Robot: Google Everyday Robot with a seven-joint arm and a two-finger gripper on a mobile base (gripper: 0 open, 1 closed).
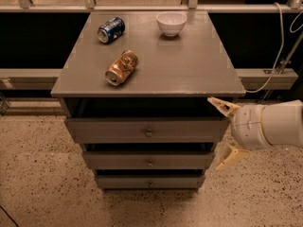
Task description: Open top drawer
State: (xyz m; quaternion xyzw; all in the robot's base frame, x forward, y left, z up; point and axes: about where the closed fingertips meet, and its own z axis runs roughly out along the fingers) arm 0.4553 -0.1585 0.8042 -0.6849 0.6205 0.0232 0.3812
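Note:
The top drawer (118, 129) is the widest grey front of three, with a small round knob (148, 133) at its centre. It stands a little out from the cabinet, with a dark gap above it. My gripper (226, 135) is at the drawer's right end, just off its corner. Its two cream fingers are spread wide, one fingertip (218, 104) up by the cabinet top's edge, the other (228, 160) low beside the second drawer. It holds nothing.
On the grey cabinet top (189, 65) lie a blue can (111, 30) and a brown can (121, 67), both on their sides, and a white bowl (171, 22) stands at the back. Two narrower drawers (149, 161) sit below. A cable (279, 56) hangs at right. Speckled floor surrounds the cabinet.

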